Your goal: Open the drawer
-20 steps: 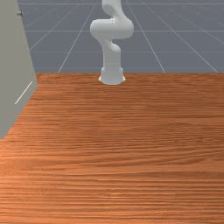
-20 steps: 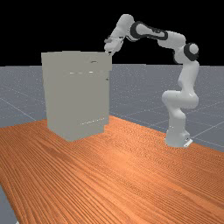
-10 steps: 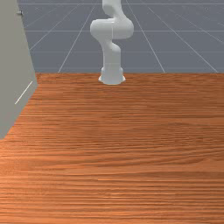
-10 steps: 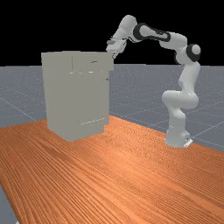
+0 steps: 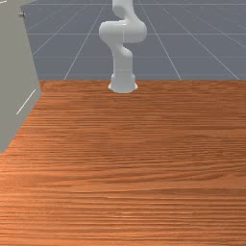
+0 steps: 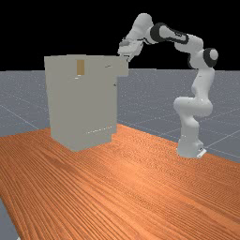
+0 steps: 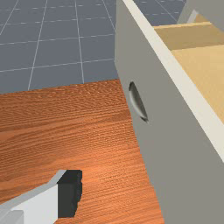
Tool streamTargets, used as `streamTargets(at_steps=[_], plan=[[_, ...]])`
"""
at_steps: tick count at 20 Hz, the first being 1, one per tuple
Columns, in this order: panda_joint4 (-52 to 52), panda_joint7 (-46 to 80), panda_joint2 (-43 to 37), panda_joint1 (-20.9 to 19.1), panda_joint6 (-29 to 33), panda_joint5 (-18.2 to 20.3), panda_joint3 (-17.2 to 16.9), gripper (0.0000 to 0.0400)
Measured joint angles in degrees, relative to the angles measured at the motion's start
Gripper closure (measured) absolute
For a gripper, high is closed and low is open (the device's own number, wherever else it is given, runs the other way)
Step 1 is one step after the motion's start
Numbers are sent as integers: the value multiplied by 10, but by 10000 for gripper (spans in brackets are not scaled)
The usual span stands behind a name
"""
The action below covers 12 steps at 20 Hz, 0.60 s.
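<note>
The gripper (image 6: pixel 127 58) is at the top drawer's front, beside the grey cabinet (image 6: pixel 82 105) in the far view. That drawer (image 6: pixel 122 68) stands partly out of the cabinet toward the far view's right. In the wrist view the gripper (image 7: pixel 110 192) has one dark-tipped finger outside the grey drawer front (image 7: pixel 179 144), apart from it; the front hides the other finger. The fingers stand wide. A curved handle (image 7: pixel 139 103) sits on the drawer's outer face, away from the visible finger. Behind the front, the drawer's tan inside (image 7: pixel 203 65) shows.
The cabinet (image 5: pixel 17 72) rises at the front view's left, with a small knob (image 5: pixel 21 14) near its edge. Wooden table (image 5: pixel 134 158) spreads beside it, and the arm's base (image 5: pixel 123 82) stands at the table's back edge. A tan patch (image 6: pixel 80 67) shows high on the cabinet.
The top drawer has slid farther out toward the far view's right, and my hand has moved the same way with it. A tan patch has appeared on the cabinet's side.
</note>
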Motion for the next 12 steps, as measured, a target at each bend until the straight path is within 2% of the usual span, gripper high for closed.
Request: streamTargets(at_steps=[5,12], plan=[[-30,14,-26,3,3,6,39,0],[-76,56,-67,27,1,17,122,0]])
